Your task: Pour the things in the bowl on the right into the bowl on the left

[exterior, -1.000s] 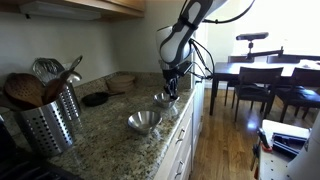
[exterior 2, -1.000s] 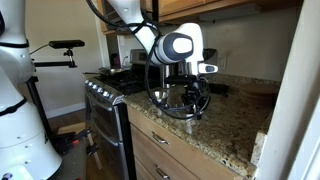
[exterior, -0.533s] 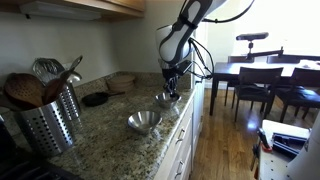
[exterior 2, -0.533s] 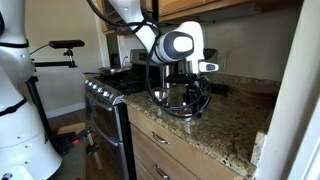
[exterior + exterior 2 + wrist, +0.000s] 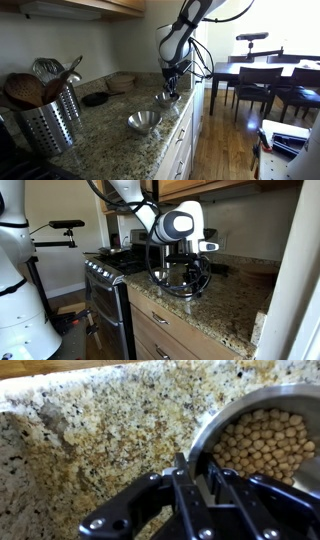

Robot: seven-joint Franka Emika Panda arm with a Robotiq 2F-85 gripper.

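Note:
In the wrist view a metal bowl (image 5: 258, 408) full of small tan round pieces (image 5: 265, 440) sits on the granite counter. My gripper (image 5: 196, 468) is shut on that bowl's near rim, one finger inside and one outside. In an exterior view the gripper (image 5: 170, 88) stands over this small bowl (image 5: 164, 99) near the counter's edge, and an empty metal bowl (image 5: 144, 121) sits closer to the camera. In an exterior view the gripper (image 5: 190, 278) hangs low over the counter; the bowl is mostly hidden behind it.
A perforated metal utensil holder (image 5: 48, 118) with wooden spoons stands on the counter. A dark pan (image 5: 95, 98) and a tan dish (image 5: 122, 79) sit by the wall. A stove (image 5: 108, 275) adjoins the counter. A dining table with chairs (image 5: 260, 80) stands beyond.

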